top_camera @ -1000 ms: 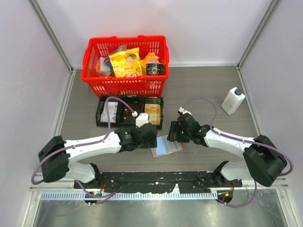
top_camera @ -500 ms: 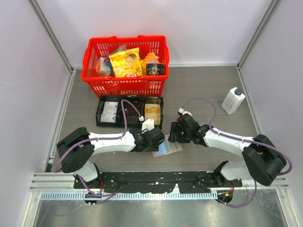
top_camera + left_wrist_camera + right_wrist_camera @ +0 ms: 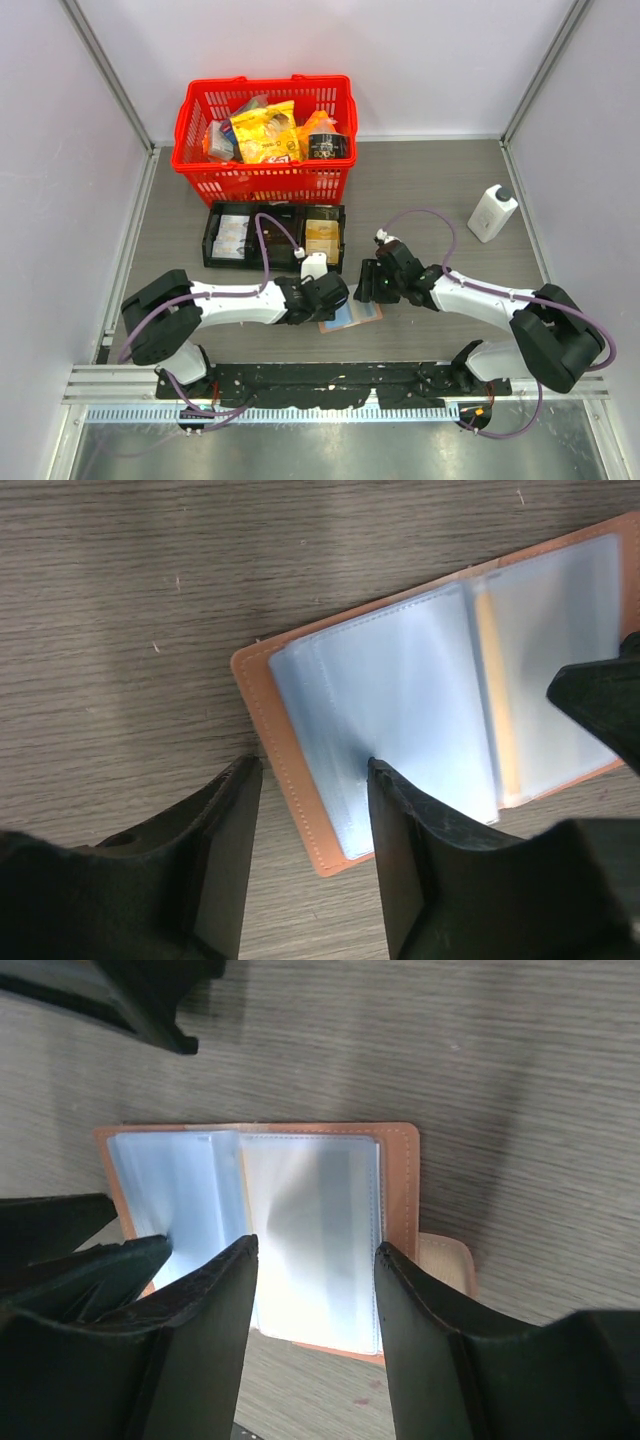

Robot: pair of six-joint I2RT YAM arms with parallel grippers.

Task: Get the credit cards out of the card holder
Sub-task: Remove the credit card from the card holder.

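card holder [image 3: 400,710] lies open flat under both grippers. left gripper [image 3: 310,770] fingers spread at its edge, right gripper [image 3: 315,1250] spread too, nothing held. one yellowish credit card [image 3: 487,680] showing in sleeves.

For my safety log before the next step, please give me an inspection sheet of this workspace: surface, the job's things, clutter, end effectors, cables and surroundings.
Surface: grey wood-grain table; no spill seen.
Job's things: card holder lies open and flat with its clear sleeves up; a yellowish card edge shows between the sleeves.
Clutter: black tray, red basket with packs inside, white bottle.
End effectors: left end effector is open, astride one end of the holder; right end effector is open over the other half.
Cables: purple cables loop free off both arms; the left one passes above the tray.
Surroundings: pale walls; nothing else seen.
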